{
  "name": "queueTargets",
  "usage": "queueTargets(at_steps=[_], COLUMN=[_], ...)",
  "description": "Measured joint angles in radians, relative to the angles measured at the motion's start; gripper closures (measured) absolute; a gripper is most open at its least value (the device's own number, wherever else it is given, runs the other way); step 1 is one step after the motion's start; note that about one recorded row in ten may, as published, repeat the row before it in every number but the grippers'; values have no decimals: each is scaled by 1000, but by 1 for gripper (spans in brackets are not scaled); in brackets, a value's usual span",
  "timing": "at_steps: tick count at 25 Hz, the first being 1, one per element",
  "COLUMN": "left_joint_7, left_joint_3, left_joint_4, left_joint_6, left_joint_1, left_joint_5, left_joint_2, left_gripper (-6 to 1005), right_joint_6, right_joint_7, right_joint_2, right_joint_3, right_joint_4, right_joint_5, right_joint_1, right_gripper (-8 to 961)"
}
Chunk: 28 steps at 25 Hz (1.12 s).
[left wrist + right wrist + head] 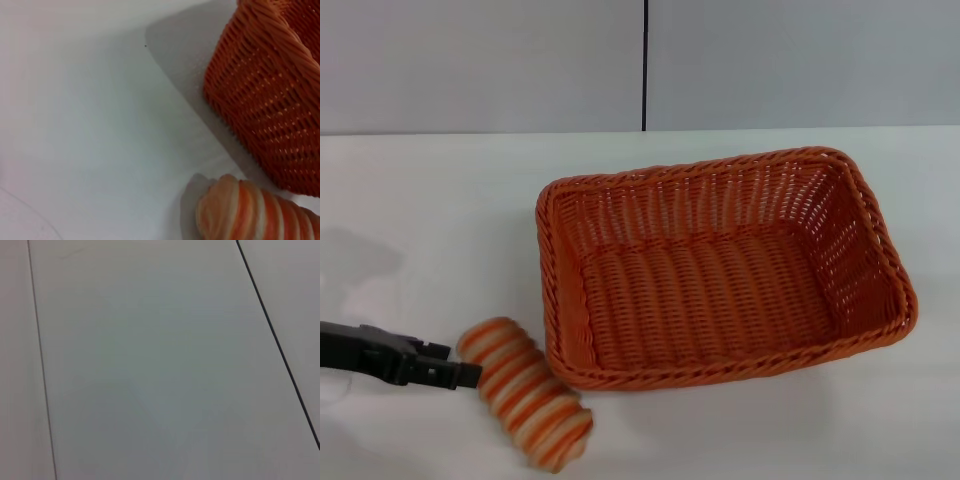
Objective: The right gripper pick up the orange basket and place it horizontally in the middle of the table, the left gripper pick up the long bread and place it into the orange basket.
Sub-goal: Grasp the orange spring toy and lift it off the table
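One left claw [470, 375] touching long bread [525, 392], fingers open | orange basket [720, 270] upright mid-tabletop [440, 200] | bread beside basket

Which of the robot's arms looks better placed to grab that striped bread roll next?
The left. The left gripper sits right beside the long bread, which lies on the table just outside the orange basket. The right gripper isn't in view.

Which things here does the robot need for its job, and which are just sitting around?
Needed for the job:
- orange basket, lying on the table
- long bread, on the table just outside the basket's front left corner
- left gripper, right beside the bread

Just sitting around:
- nothing else lies on the table; only the grey wall panels behind it
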Motion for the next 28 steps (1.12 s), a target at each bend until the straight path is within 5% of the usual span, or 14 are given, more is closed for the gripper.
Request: queueTargets(at_steps=[11, 28], left_joint_7=[-65, -54], left_joint_3=[36, 23], left_joint_4=[-46, 43], left_joint_6=[17, 52], left_joint_1=[-60, -83], left_joint_5=[14, -33], left_joint_2=[25, 19], left_gripper=[200, 208], right_joint_6=[-9, -6], right_joint_7=[-25, -25], right_joint_2=[0, 0], right_joint_3=[2, 2], right_joint_4=[25, 25], right_joint_5=[0, 0], right_joint_1=[1, 7], right_gripper=[520, 520])
